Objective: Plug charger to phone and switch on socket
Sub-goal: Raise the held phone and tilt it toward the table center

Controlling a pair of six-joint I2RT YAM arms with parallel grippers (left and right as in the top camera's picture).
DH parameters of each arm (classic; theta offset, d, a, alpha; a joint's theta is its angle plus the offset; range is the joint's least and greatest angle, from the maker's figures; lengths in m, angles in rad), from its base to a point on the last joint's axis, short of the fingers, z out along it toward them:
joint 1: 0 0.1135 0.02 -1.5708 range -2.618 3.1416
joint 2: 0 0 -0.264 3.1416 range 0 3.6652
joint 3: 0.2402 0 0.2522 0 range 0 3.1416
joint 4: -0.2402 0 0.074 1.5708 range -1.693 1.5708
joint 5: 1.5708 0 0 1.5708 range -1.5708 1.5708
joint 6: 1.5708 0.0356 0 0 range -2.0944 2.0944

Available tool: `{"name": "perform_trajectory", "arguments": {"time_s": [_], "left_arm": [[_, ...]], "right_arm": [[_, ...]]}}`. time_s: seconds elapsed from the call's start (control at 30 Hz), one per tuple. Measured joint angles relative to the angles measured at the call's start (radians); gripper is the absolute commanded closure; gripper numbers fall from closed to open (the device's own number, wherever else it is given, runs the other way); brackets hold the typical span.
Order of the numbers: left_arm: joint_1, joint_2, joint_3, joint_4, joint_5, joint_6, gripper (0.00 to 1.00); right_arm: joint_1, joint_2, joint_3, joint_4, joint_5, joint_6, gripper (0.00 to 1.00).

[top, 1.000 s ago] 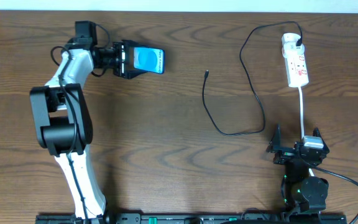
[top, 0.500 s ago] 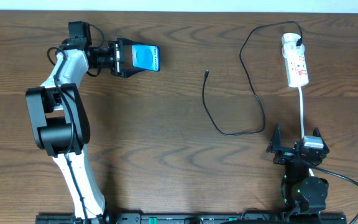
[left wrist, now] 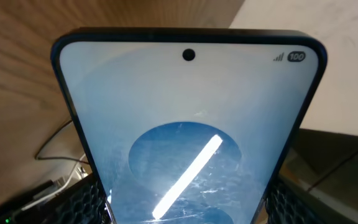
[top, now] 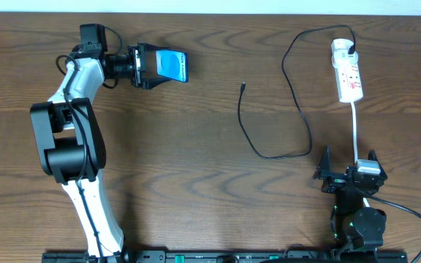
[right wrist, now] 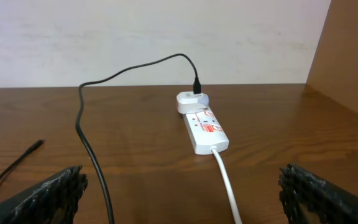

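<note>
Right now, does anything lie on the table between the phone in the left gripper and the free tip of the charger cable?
Nothing visible does. In the overhead view, only bare table lies between the phone, held in the left gripper, and the charger's connector tip.

Colour key. Phone [top: 170, 66]: cyan-blue screen with a darker blue disc, dark rim. Socket [top: 348, 79]: white with red markings. Charger [right wrist: 79, 109], left of socket: black. Cord [top: 356, 128] below socket: white. Table [top: 196, 168]: brown, wavy wood grain.
</note>
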Motion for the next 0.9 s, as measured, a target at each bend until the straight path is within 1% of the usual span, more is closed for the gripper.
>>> {"name": "perform_trajectory", "arguments": {"time_s": [0.23, 0.43, 0.9], "left_arm": [[0.000, 0.000, 0.000, 0.055, 0.003, 0.006, 0.93], [0.000, 0.000, 0.000, 0.071, 0.003, 0.007, 0.93], [0.000, -0.011, 0.000, 0.237, 0.003, 0.008, 0.93]], "right_arm": [[0.000, 0.000, 0.000, 0.000, 0.000, 0.000, 0.01], [0.000, 0.000, 0.000, 0.000, 0.000, 0.000, 0.01], [0.000, 0.000, 0.000, 0.000, 0.000, 0.000, 0.01]]}}
